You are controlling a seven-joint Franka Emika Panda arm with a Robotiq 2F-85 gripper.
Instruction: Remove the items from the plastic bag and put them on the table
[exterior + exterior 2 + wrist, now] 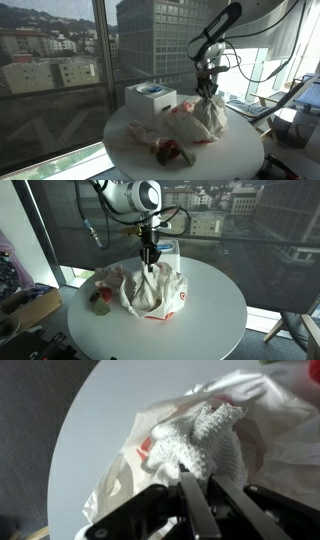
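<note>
White table (215,310) — white cloth (165,292) pinched beneath claw (150,265).

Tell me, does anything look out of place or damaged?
Nothing spilled or broken. The white cloth stands crumpled in a peak, pinched at its top by the gripper; a dark red lump lies beside it.

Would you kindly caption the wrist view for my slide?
Pincer shut on white textured cloth inside the plastic bag.

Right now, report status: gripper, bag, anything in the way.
Gripper shut on white cloth in plastic bag, pinching its peaked top. Dark red lump out on table. White box beside bag, not blocking.
</note>
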